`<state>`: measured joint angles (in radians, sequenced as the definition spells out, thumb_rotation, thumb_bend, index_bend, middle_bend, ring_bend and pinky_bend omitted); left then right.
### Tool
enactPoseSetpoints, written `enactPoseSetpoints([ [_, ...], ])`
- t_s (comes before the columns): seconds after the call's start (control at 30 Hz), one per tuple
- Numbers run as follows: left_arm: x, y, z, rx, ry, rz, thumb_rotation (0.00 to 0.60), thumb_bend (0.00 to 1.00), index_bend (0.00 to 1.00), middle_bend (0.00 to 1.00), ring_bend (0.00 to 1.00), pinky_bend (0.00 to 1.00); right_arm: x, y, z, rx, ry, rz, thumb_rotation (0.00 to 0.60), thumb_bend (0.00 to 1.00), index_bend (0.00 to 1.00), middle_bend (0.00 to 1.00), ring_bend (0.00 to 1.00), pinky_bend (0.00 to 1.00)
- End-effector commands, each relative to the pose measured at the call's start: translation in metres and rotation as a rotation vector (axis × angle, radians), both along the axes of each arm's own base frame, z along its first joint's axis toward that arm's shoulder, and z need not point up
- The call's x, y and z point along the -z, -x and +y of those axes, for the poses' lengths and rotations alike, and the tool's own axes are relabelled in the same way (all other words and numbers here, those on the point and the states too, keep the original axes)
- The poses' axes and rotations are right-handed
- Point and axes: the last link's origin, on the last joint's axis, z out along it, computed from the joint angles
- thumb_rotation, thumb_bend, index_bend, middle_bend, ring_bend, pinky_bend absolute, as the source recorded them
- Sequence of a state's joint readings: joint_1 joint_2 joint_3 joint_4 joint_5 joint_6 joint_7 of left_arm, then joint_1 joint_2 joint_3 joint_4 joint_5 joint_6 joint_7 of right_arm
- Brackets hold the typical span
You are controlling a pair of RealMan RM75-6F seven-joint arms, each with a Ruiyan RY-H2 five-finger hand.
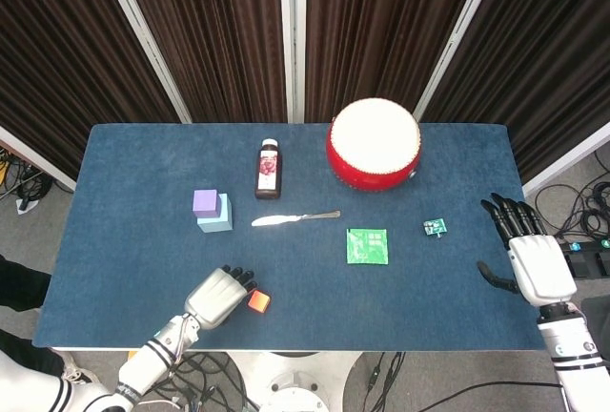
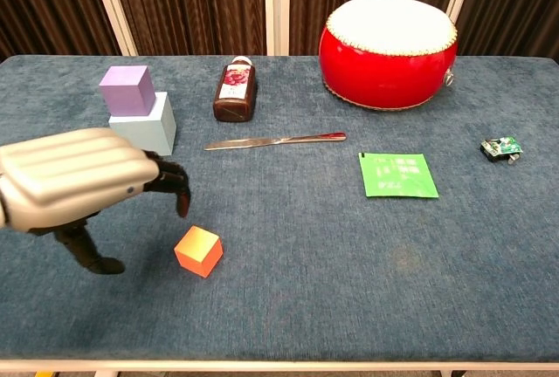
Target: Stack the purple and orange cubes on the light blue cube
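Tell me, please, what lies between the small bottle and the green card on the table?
A metal knife lies flat between the bottle and the green card, touching neither. The chest view shows this clearly.

Bottle (image 2: pixel 235 89) left of drum (image 2: pixel 389 38)

- The bottle (image 2: pixel 235 90) lying at about 12 o'clock on the worktop (image 2: pixel 349 290) carries a white label with a red flower, but its print is too small to read in either view.
- The green packet (image 2: pixel 398 174) at about 3 o'clock has rows of white print, too blurred to make out.
- No other text, number or sign is legible.
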<state>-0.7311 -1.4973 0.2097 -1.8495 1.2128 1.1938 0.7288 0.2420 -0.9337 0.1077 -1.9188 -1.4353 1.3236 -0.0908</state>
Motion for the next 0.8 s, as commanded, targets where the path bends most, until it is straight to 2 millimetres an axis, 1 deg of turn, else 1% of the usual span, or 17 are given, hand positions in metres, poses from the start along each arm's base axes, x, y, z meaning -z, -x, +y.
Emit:
enactPoseSetpoints([
  [0.03, 0.004, -0.004, 0.003, 0.002, 0.000, -0.011, 0.600, 0.17, 0.42, 0.38, 0.33, 0.44, 0.000, 0.000, 0.000, 0.001, 0.000, 0.000, 0.600, 0.20, 0.00, 0.00, 0.00, 0.00],
  [0.3, 0.016, -0.009, 0.008, -0.023, 0.028, -0.010, 0.600, 0.18, 0.43, 0.38, 0.33, 0.44, -0.001, 0.000, -0.001, 0.003, 0.002, -0.004, 0.600, 0.20, 0.00, 0.00, 0.00, 0.00],
  [0.43, 0.022, -0.011, 0.014, -0.030, 0.030, -0.005, 0.600, 0.19, 0.44, 0.38, 0.33, 0.44, -0.001, 0.001, -0.002, 0.008, 0.001, -0.008, 0.600, 0.20, 0.00, 0.00, 0.00, 0.00],
  [0.57, 0.027, -0.016, 0.018, -0.086, 0.036, -0.016, 0.600, 0.19, 0.44, 0.38, 0.33, 0.44, -0.001, 0.001, -0.003, 0.011, -0.001, -0.007, 0.600, 0.20, 0.00, 0.00, 0.00, 0.00],
  [0.8, 0.031, -0.024, 0.018, -0.169, 0.029, -0.001, 0.600, 0.20, 0.45, 0.38, 0.33, 0.44, -0.002, 0.001, -0.004, 0.013, 0.000, -0.012, 0.600, 0.20, 0.00, 0.00, 0.00, 0.00],
])
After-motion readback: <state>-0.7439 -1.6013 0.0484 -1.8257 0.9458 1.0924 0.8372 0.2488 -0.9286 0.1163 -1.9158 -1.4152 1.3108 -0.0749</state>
